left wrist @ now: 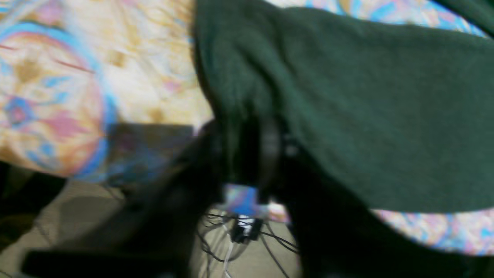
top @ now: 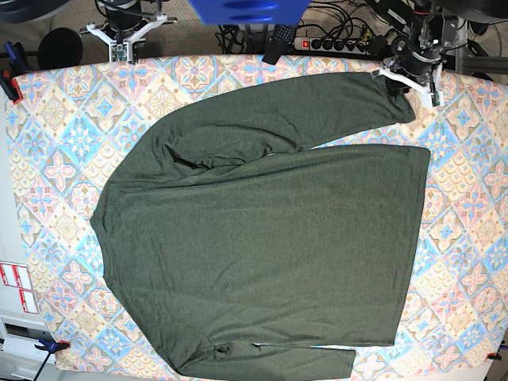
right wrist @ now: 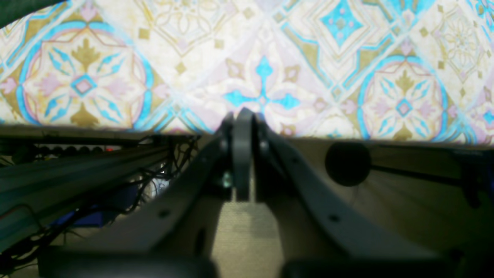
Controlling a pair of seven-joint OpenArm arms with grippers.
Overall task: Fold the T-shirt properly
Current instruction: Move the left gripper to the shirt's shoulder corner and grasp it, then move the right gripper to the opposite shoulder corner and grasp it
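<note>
A dark olive-green T-shirt [top: 262, 254] with long sleeves is spread flat across a table covered by a patterned cloth [top: 55, 159] of blue, pink and gold tiles, as seen from the base view. The collar is turned toward that view's left edge and the hem toward its right. One sleeve is stretched along the far side of the table, its cuff reaching the far right corner; the other sleeve is laid along the near edge.

The left gripper [top: 397, 82] is positioned at that far right corner, right at the cuff of the upper sleeve. In the left wrist view, which is heavily blurred, the dark fabric [left wrist: 347, 116] lies beneath the left gripper [left wrist: 251, 154], and the jaws are seen drawn close together with the sleeve cloth between them; how firmly the fabric is pinched cannot be told through the blur.

The right gripper [top: 127, 36] is parked beyond the far left corner of the table, well apart from the garment. In the right wrist view its fingers [right wrist: 242, 154] are pressed together with nothing between them, and the tiled cloth [right wrist: 347, 58] is seen ahead of the tips. Cables [top: 341, 40] and a power strip are visible behind the table.
</note>
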